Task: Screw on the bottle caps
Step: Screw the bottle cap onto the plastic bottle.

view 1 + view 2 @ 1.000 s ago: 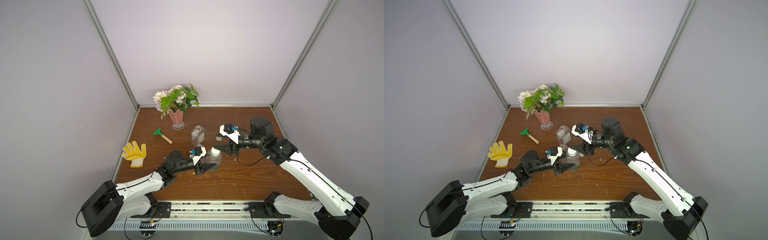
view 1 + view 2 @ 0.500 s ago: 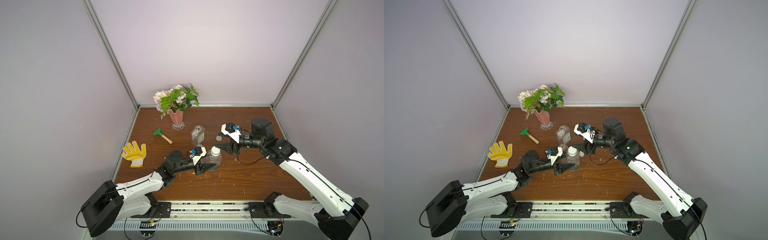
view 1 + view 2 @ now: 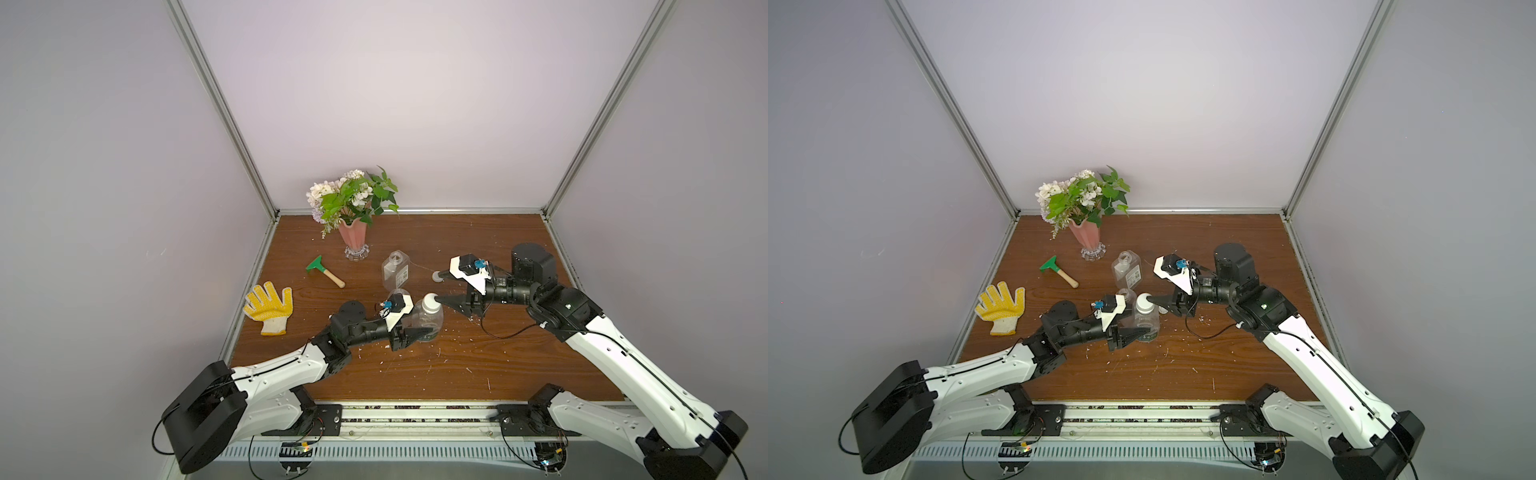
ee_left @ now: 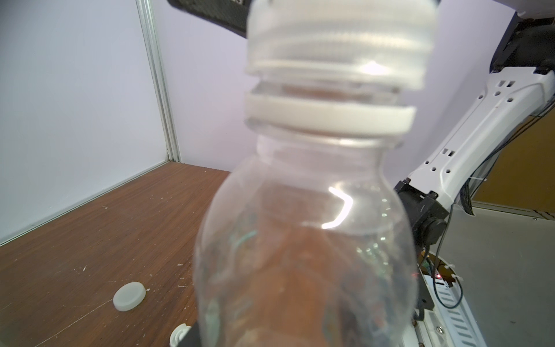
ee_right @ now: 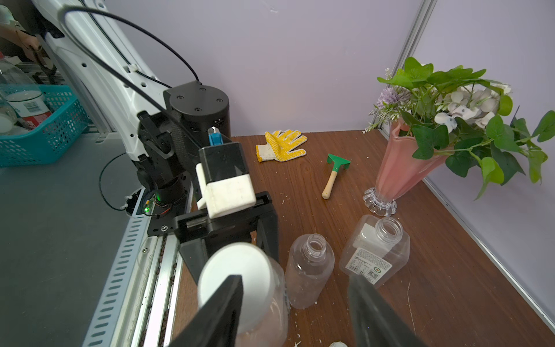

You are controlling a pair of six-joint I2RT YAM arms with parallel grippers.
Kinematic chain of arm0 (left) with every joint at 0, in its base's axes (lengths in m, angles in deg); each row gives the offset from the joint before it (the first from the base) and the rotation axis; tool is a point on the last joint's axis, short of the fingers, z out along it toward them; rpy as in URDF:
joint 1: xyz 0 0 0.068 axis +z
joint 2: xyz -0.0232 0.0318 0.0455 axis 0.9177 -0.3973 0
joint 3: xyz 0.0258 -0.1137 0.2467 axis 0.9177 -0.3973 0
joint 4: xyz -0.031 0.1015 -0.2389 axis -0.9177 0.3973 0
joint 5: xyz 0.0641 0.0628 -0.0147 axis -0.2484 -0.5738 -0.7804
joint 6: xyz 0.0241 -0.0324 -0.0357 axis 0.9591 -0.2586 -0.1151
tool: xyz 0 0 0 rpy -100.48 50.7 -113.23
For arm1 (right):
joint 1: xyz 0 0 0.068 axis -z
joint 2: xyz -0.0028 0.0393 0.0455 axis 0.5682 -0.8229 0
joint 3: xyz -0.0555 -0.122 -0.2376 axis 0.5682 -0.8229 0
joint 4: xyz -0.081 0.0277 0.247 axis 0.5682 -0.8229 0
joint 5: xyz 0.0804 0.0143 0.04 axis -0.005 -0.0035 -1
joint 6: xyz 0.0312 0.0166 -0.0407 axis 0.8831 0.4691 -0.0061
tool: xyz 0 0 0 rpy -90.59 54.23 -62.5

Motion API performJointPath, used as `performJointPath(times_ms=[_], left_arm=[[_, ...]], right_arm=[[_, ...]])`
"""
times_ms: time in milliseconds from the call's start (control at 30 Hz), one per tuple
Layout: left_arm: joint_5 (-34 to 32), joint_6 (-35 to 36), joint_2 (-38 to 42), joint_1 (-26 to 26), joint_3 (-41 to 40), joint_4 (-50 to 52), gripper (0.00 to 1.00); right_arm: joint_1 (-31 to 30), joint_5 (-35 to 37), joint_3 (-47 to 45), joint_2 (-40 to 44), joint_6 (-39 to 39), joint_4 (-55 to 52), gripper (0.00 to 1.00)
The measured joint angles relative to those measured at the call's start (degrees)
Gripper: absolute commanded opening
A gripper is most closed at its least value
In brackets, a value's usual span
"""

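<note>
A white cap [image 3: 431, 302] is sitting on the neck of the round bottle [image 3: 428, 323], with a gap showing above the collar ring in the left wrist view. The bottle is held upright in the air above the middle of the table [image 3: 498, 365]. The left gripper [image 3: 422, 332] is pinching it low on its body. The right gripper [image 3: 437, 287] is reaching in from the right with jaws spread, its near finger at the cap and the far finger standing clear. Just beyond, a slim bottle [image 5: 309, 267] and a square bottle [image 3: 395, 270] are standing open. A loose cap [image 4: 129, 296] is lying to the right. A vase [image 3: 353, 239], rake [image 3: 325, 271] and glove [image 3: 269, 307] are lying farther left.
</note>
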Motion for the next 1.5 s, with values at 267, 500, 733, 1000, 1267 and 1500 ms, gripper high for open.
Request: performJointPath(times_ms=[267, 500, 733, 1000, 1267, 1500], left_arm=[[-0.2, 0.0, 0.0, 0.0, 0.0, -0.3, 0.55], [-0.4, 0.0, 0.0, 0.0, 0.0, -1.8, 0.55], [-0.5, 0.0, 0.0, 0.0, 0.0, -1.8, 0.55], [-0.5, 0.0, 0.0, 0.0, 0.0, -1.7, 0.55], [-0.5, 0.0, 0.0, 0.0, 0.0, -1.8, 0.55], [-0.6, 0.0, 0.0, 0.0, 0.0, -1.8, 0.55]], right_arm=[[0.0, -1.0, 0.0, 0.5, -0.1, -0.3, 0.63], [0.0, -4.0, 1.2, 0.5, -0.2, -0.8, 0.63], [-0.8, -6.0, 1.6, -0.1, -0.7, -0.2, 0.62], [-2.8, -6.0, 2.3, -3.2, -2.0, -0.1, 0.62], [-3.7, -6.0, 2.3, -3.5, -2.4, -0.2, 0.59], [-3.9, -6.0, 2.3, -3.7, -2.8, -0.2, 0.52]])
